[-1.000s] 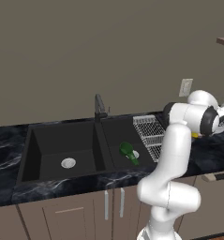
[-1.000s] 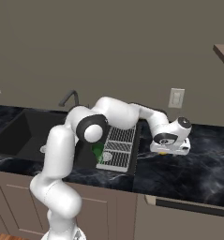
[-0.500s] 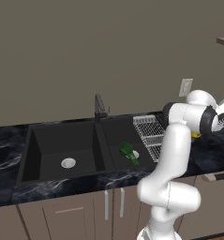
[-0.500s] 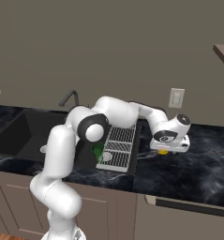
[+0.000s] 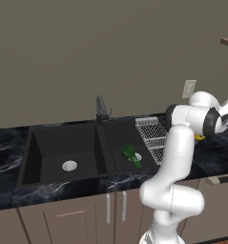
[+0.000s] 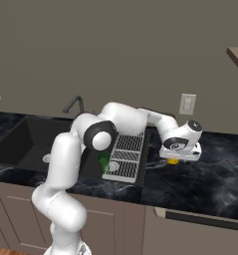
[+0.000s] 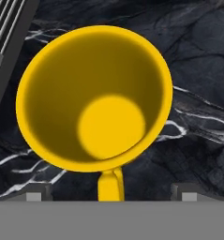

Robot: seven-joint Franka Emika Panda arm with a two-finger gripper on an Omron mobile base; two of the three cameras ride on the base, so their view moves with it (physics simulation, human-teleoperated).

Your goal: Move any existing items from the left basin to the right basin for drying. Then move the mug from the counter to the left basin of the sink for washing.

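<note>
Gripper (image 7: 111, 194) jaws fully apart, holding nothing, directly above upright mug (image 7: 94, 98) at frame centre; fingertips (image 7: 37, 193) low in frame, straddling mug handle, not touching.

The bright-yellow cylindrical mug (image 6: 173, 161) sits almost wholly hidden beneath the white hand in the right base view, only its bottom edge peeking out.

The counter (image 5: 10, 143) is glossy black marble with white veins, set on light wooden cabinets (image 5: 72, 219). A black sink (image 5: 63, 178) with 2 basins is sunk into it, a dark faucet (image 5: 101, 108) rising at its back edge. 1 yellow mug (image 7: 94, 98) stands upright on the marble just right of the sink, mouth up.
</note>
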